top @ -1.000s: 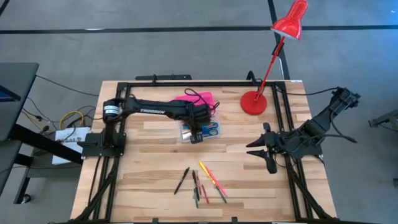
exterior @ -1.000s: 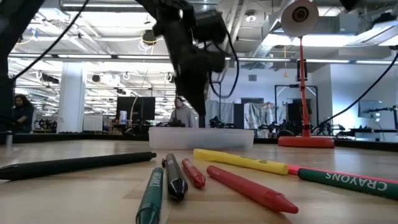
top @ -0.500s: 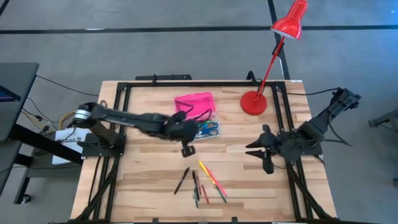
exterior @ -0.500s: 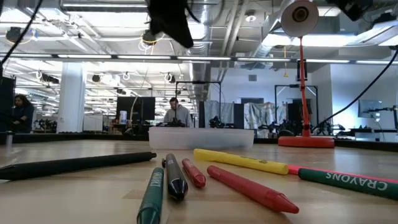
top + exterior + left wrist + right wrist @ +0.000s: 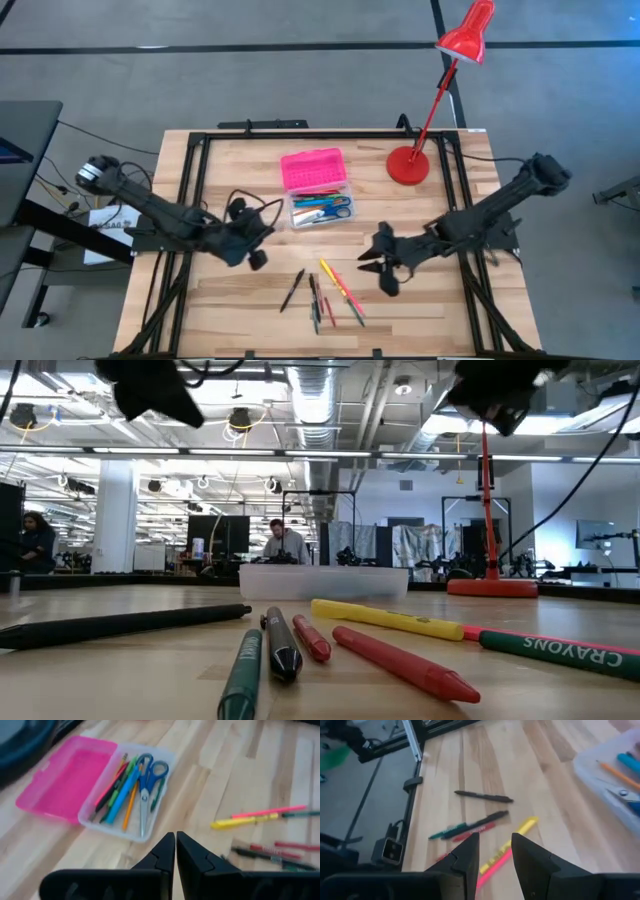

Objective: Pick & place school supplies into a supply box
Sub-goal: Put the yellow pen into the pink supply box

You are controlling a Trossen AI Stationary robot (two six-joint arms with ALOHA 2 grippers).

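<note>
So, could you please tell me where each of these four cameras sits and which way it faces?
High view: overhead, straight down on the table; both arms, the pink-lidded box and red lamp show.
Low view: at tabletop height, level across the crayons into the room; arms hang above.
Left wrist view: behind the shut left gripper, facing the box.
Right wrist view: behind the open right gripper, facing the loose pens.
Shared: both wrist views show the yellow marker.

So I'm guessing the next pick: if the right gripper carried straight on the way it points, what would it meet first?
Probably the yellow marker: the right gripper, jaws open, aims at it, with the pink marker alongside. Depth is unclear, so that is a guess.
</note>
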